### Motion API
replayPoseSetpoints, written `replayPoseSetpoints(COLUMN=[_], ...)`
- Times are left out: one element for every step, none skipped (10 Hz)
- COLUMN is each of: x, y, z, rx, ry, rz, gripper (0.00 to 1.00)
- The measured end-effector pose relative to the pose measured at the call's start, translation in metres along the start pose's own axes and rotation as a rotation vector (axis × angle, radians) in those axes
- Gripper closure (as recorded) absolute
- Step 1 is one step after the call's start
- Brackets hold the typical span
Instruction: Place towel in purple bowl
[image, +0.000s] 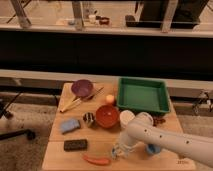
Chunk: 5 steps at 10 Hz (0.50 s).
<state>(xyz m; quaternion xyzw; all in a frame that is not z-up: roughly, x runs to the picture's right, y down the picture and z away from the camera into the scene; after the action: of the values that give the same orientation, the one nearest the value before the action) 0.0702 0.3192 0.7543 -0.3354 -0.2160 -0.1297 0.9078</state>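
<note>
The towel (116, 151) is a pale grey-blue cloth, bunched up at the front of the table, just right of the red pepper. My gripper (121, 148) reaches in from the right on a white arm (165, 142), points down onto the towel and is shut on it. The cloth hangs gathered around the gripper tip, close to the table top. The purple bowl (82, 88) stands empty at the back left of the table, well away from the gripper.
A red-orange bowl (107, 116) sits mid-table, with a white cup (126, 117) beside it. A green tray (142, 95) is at the back right. A blue pad (70, 125), dark block (75, 144), red pepper (96, 160), wooden sticks (80, 101), orange ball (110, 99) and blue cup (153, 148) also lie around.
</note>
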Motion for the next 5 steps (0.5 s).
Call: replayPoseSetpoints(x=[0.001, 0.000, -0.001, -0.001, -0.001], y=[0.002, 0.002, 0.001, 0.003, 0.003], z=[-0.002, -0.006, -0.008, -0.012, -0.016], rx=[0.003, 0.007, 0.009, 0.014, 0.018], ry=[-0.003, -0.006, -0.008, -0.009, -0.009], rz=[0.007, 0.009, 0.007, 0.010, 0.012], gripper=[0.93, 0.93, 0.93, 0.93, 0.93])
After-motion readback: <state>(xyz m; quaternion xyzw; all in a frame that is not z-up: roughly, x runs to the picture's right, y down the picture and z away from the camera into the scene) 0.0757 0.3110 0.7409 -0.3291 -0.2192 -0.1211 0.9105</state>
